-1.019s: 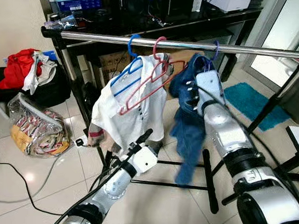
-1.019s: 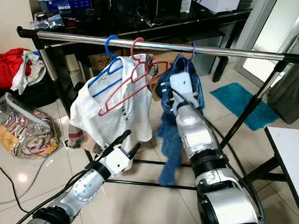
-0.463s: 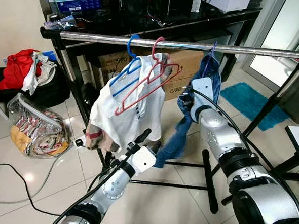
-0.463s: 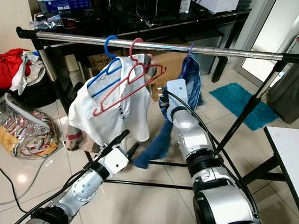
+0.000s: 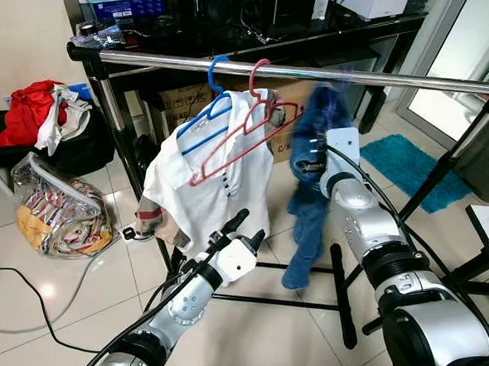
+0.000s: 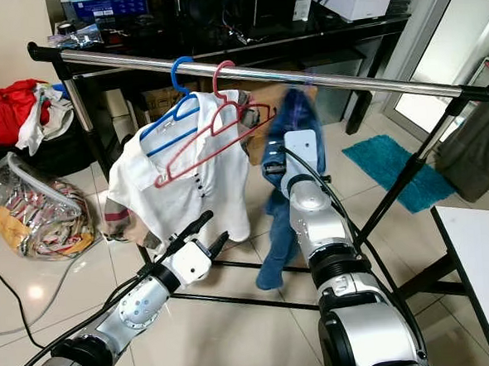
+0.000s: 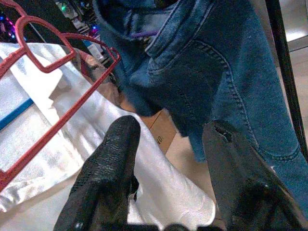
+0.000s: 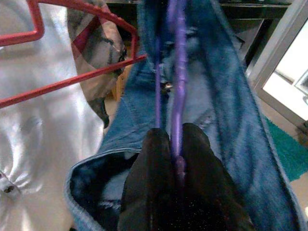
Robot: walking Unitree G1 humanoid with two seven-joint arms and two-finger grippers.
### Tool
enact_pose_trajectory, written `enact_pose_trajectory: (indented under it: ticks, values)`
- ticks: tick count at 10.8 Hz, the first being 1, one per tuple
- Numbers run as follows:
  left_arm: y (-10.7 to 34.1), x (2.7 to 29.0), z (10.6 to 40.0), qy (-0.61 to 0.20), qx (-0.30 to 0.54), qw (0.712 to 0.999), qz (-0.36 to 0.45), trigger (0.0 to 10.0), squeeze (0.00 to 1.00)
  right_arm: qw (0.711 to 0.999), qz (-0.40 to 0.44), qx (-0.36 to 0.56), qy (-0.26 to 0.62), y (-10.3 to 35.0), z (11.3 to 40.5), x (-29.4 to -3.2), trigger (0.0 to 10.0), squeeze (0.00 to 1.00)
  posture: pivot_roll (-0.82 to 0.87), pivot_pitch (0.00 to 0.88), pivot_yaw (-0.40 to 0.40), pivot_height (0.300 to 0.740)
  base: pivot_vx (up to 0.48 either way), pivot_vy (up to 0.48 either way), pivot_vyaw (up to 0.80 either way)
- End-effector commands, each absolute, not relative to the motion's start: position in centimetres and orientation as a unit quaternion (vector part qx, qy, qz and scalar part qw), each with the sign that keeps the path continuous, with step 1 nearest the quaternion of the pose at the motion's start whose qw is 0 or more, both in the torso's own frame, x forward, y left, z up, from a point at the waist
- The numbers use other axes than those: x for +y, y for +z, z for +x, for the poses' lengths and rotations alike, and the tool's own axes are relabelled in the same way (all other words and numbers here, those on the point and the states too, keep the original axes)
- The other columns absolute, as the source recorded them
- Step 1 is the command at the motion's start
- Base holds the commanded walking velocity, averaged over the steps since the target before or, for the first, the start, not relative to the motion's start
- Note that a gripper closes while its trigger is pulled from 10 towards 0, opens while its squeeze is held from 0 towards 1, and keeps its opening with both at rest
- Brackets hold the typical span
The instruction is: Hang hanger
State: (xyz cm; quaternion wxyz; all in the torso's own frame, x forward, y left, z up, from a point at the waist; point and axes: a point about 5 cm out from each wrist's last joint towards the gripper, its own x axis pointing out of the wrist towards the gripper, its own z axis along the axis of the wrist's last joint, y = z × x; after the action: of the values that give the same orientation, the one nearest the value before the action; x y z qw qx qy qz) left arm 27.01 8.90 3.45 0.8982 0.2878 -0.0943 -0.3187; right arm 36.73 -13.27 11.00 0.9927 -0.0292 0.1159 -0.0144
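Pinched tight together, the right gripper's black fingers clamp the thin purple hanger, which runs up between them with blue jeans draped over it. Seen from the head, that gripper is raised beside the denim just under the steel rail of the clothes rack; the hanger's hook is lost in blur there, so whether it sits on the rail cannot be told. Lower and to the left, the left gripper points forward with its two fingers spread apart and nothing between them, just below the hem of a white shirt. The shirt hangs on a blue hanger, with a bare red hanger next to it on the rail, close to the jeans. Farther back, a clear bag of items lies on the tiled floor beside a heap of red and white clothes, and a teal mat lies beyond the rack.
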Motion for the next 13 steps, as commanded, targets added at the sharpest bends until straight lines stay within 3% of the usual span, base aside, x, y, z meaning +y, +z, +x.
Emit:
enact_pose_trajectory:
  ticks: [1, 8, 13]
  values:
    - [3.5, 8.4, 26.7, -0.326, -0.102, 0.895, 0.288, 10.0, 0.00, 0.996, -0.021, 0.090, -0.016, 12.2, 37.2, -13.2, 0.0, 0.00, 0.17, 0.000, -0.049, 0.740, 0.000, 0.000, 0.00]
    - [3.4, 8.3, 26.6, -0.332, -0.103, 0.892, 0.290, 10.0, 0.00, 0.999, 0.008, 0.024, -0.039, 15.1, 36.6, -14.4, 0.0, 0.00, 0.16, 0.000, -0.043, 0.740, 0.000, 0.000, 0.00]
    - [3.6, 8.4, 26.8, -0.338, -0.105, 0.888, 0.292, 10.0, 0.00, 0.998, -0.057, 0.037, -0.012, 12.4, 32.2, -16.2, 0.0, 0.00, 0.13, 0.000, -0.027, 0.740, 0.000, 0.000, 0.00]
